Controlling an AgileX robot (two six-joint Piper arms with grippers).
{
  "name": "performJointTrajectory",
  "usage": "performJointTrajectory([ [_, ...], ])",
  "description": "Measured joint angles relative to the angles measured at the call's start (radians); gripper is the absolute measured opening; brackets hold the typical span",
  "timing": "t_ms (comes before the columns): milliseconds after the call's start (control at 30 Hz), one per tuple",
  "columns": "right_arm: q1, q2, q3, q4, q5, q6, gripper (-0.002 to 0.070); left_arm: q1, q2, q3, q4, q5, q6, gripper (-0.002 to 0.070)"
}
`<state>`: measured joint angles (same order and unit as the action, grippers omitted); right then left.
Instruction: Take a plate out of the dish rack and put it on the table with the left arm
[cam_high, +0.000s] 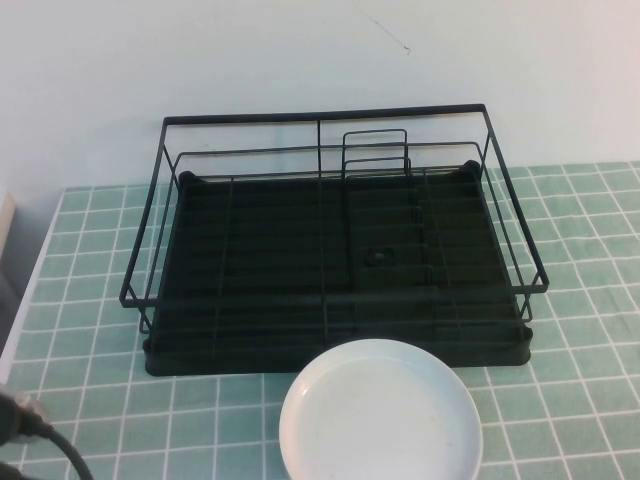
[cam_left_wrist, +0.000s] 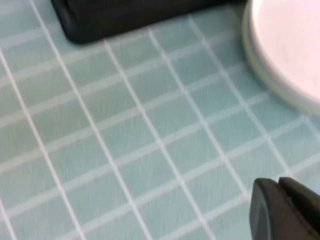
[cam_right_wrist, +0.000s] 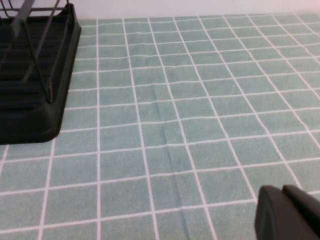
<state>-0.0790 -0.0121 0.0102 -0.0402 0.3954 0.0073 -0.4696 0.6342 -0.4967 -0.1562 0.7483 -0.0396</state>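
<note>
The pale white plate (cam_high: 380, 415) lies flat on the green tiled table (cam_high: 585, 300), just in front of the black dish rack (cam_high: 250, 280). The rack is empty, with its small wire plate holder (cam_high: 375, 152) at the back. My left gripper (cam_left_wrist: 278, 184) is shut and empty, low over the tiles, apart from the plate (cam_left_wrist: 290, 45) and the rack's front corner (cam_left_wrist: 115, 15). In the high view only a bit of the left arm and its cable (cam_high: 30, 425) shows at the lower left. My right gripper (cam_right_wrist: 281, 191) is shut and empty over bare tiles to the right of the rack (cam_right_wrist: 30, 85).
The white wall stands behind the rack. The table's white left edge (cam_high: 35, 290) runs down the left side. Open tiles lie left and right of the rack and beside the plate.
</note>
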Motion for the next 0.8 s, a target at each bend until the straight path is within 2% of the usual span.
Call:
performJointTrajectory([
  [167, 0.0, 0.0, 0.0, 0.0, 0.0, 0.0, -0.0002, 0.0, 0.0, 0.0, 0.0, 0.128, 0.0, -0.0001],
  [267, 0.0, 0.0, 0.0, 0.0, 0.0, 0.0, -0.0002, 0.0, 0.0, 0.001, 0.045, 0.187, -0.006, -0.0001],
  [567, 0.0, 0.0, 0.0, 0.0, 0.0, 0.0, -0.0002, 0.0, -0.156, 0.001, 0.092, 0.203, -0.023, -0.0002],
  [667, 0.0, 0.0, 0.0, 0.0, 0.0, 0.0, -0.0002, 0.003, -0.25, 0.015, 0.177, 0.161, 0.001, -0.0002],
  [800, 0.0, 0.0, 0.0, 0.0, 0.0, 0.0, -0.0002, 0.068, -0.363, 0.092, 0.326, -0.026, -0.062, -0.0002],
])
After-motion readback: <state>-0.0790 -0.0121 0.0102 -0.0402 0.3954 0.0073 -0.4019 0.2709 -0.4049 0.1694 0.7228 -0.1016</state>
